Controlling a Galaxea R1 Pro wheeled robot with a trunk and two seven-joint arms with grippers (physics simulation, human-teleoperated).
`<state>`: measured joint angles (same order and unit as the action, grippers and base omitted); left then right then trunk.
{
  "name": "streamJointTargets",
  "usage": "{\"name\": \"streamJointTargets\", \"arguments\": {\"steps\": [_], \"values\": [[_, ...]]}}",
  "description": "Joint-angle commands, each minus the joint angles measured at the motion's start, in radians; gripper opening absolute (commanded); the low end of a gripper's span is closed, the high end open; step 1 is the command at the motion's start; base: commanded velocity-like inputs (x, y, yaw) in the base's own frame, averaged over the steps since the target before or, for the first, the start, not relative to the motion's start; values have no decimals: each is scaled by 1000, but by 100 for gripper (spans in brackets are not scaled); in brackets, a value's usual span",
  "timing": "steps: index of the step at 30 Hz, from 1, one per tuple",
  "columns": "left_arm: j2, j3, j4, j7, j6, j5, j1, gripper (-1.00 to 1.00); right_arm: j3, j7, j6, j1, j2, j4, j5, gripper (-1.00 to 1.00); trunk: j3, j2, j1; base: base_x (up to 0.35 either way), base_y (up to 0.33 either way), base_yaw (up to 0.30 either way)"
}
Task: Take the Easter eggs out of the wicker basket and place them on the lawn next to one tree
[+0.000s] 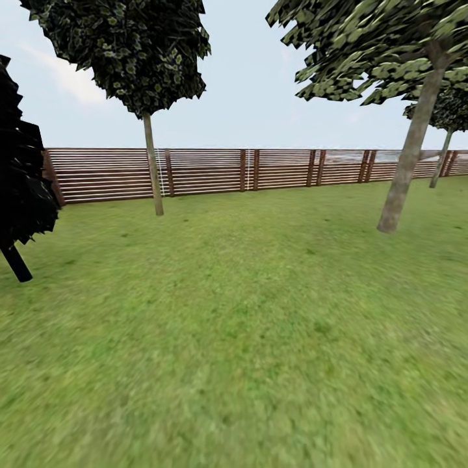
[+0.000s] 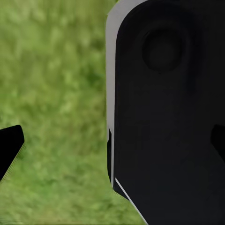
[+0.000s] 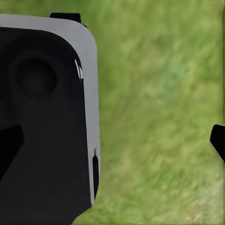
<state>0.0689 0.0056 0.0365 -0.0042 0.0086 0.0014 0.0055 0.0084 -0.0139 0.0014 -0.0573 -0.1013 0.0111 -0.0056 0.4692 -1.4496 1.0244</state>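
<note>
A brown slatted fence point(image 1: 260, 170) runs under pale sky point(image 1: 247, 84), with an all-black tree point(image 1: 19, 175) at its left end.

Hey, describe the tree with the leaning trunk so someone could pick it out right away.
Follow the slatted wooden fence toward its right end. On the lawn in front stands the tree: its thick grey-brown trunk leans, unlike the thin straight-trunked tree and the black tree.

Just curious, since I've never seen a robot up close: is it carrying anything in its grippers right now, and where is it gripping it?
It cannot be told. Both wrist views look down on the lawn past dark robot parts; no egg shows.
</note>
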Motion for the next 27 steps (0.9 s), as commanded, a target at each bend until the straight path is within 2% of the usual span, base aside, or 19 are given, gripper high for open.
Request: {"name": "streamJointTargets", "arguments": {"steps": [1,20,27], "values": [[0,1,2,0,1,0,1,100,1,-1,0,-1,0,1,-1,100,1,0,1,335,0,0],[0,1,2,0,2,0,1,100,1,-1,0,-1,0,1,1,100,1,0,1,335,0,0],[0,1,2,0,2,0,1,100,2,-1,0,-1,0,1,5,100,2,0,1,336,0,-193]]}}
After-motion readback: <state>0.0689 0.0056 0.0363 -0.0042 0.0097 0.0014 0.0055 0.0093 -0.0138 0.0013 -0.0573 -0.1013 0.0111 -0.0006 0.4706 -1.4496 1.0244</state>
